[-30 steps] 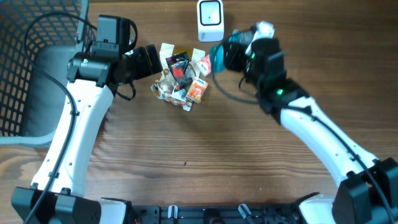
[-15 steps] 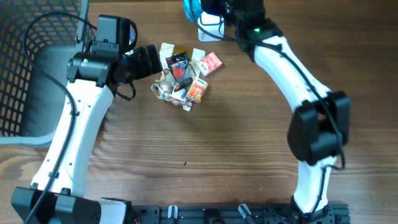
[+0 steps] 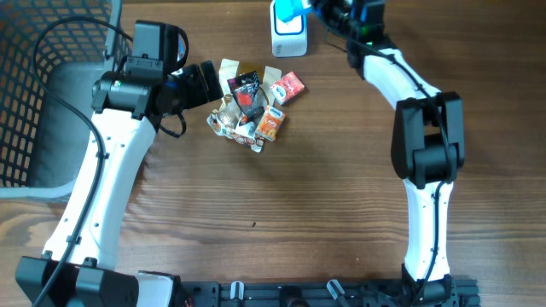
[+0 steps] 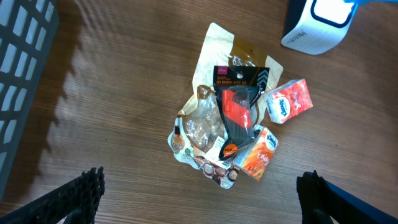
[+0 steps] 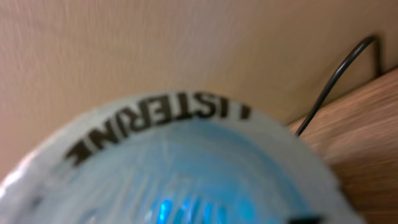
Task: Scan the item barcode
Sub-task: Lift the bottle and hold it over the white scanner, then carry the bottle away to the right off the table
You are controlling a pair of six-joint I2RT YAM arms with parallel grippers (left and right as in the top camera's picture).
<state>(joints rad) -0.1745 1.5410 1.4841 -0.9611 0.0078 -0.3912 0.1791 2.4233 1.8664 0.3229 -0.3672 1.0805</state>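
Since a second ago the right arm has swung from the pile's 2 o'clock up to the far edge at 12 o'clock, carrying the Listerine pack (image 3: 290, 10) along; the left arm has not shifted. Nearest lies the wooden counter (image 3: 281, 213). Further out, the left tool (image 3: 213, 81) hangs released, its fingers (image 4: 81, 193) spread wide, just at 9 o'clock of the pile (image 3: 250, 104) of small packets (a basket (image 3: 26, 94) sits at the counter's 9 o'clock). Beyond the pile, at its 12 o'clock, stands the white scanner (image 3: 287, 36). Farthest, the right tool (image 3: 309, 8) grasps the blue pack over the scanner's top. The right wrist view is blurred, filled by the pack's lettering, with a cable (image 5: 336, 81) behind.
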